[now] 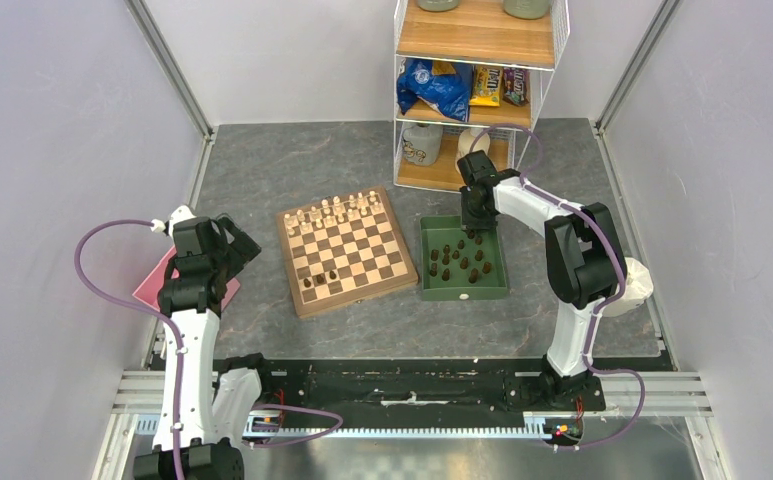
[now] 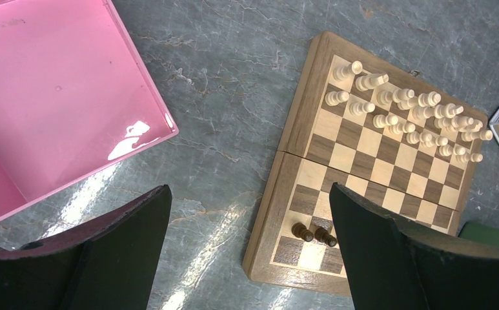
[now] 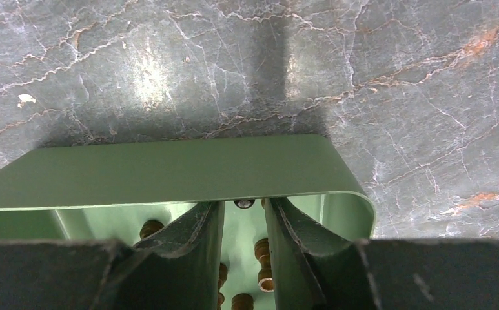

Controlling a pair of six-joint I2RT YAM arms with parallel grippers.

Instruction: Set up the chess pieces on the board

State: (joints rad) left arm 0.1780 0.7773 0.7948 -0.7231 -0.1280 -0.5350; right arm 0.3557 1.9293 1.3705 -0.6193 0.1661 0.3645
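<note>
The right tool [image 1: 478,226], fingers narrowly parted and empty, hangs at the upper edge of the green tray [image 1: 467,293], with the chess pieces [image 1: 460,262] just lower-left of it.

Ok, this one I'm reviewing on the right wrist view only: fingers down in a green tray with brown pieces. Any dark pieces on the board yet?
Observer: Yes, the top view shows a few dark pieces at the near end of the board.
Operator: And the cream side?
Observer: The cream pieces stand in the two far rows.
Operator: What's the left arm doing?
Observer: The left fingers are wide open and empty, above the table between a pink tray and the board.
</note>
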